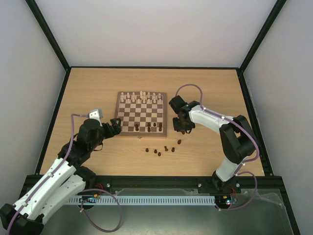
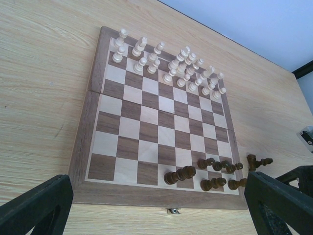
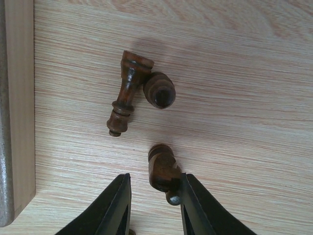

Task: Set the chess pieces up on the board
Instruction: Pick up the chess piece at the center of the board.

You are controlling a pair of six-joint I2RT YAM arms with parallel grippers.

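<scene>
Three dark chess pieces (image 3: 128,93) lie on the desk (image 3: 244,73) at the right end effector (image 3: 156,178). One sits between its fingers (image 3: 115,205), touching the right-hand one with a gap to the other, so the jaws stand narrow but are not clamped on it. The other two lie just ahead of the fingertips, touching each other. One is on its side and the other shows a rounded end. The board (image 1: 142,115) lies just to this end effector's left.

Six further dark pieces are scattered on the desk, off the board, between this end effector and the arm bases.

The left end effector (image 1: 115,128) is spread wide and holds nothing, hovering at the board's near left corner. About six dark pieces stand upright on the nearest two rows of squares, ahead of it and to its right, though the exact count is hard to read. Cream-white chessmen (image 2: 181,66) stand in two rows at the board's far end from it.
</scene>
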